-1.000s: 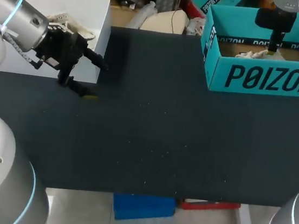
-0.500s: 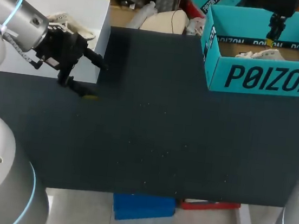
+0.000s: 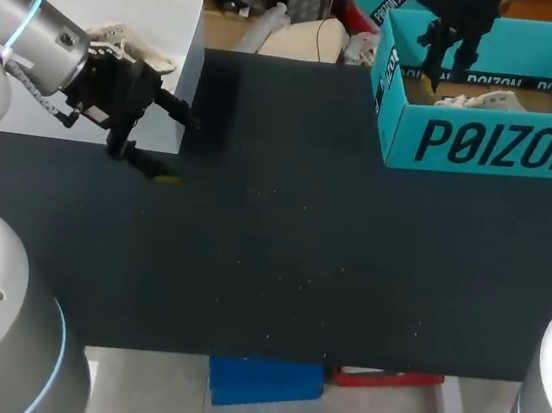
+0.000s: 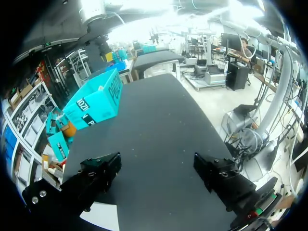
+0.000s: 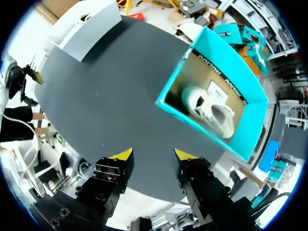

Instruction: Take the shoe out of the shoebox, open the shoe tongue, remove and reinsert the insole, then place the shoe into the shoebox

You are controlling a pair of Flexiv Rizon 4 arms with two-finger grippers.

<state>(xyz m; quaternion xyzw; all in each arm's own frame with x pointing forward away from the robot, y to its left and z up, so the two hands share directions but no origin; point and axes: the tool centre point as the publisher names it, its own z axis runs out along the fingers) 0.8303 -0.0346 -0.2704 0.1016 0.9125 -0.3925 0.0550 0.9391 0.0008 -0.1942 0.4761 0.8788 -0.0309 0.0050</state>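
The teal shoebox (image 3: pixel 485 142) stands open at the table's far right, and a white shoe (image 3: pixel 483 99) lies on its side inside it. My right gripper (image 3: pixel 443 74) hangs over the box's left end, above the shoe and apart from it. In the right wrist view the shoe (image 5: pixel 211 109) lies in the shoebox (image 5: pixel 175 91) well ahead of the right gripper (image 5: pixel 154 155), which is open with nothing between its fingers. My left gripper (image 3: pixel 180 149) stays open and empty over the table at the far left. From the left gripper (image 4: pixel 156 168) the shoebox (image 4: pixel 96 103) shows far across the table.
An open white box sits at the table's far left corner, right behind my left gripper, with a pale shoe inside it. The black tabletop (image 3: pixel 283 228) stretches bare between the white box and the shoebox.
My right gripper has risen out of the shoebox and shifted left, leaving the shoe inside. The left arm has not moved.
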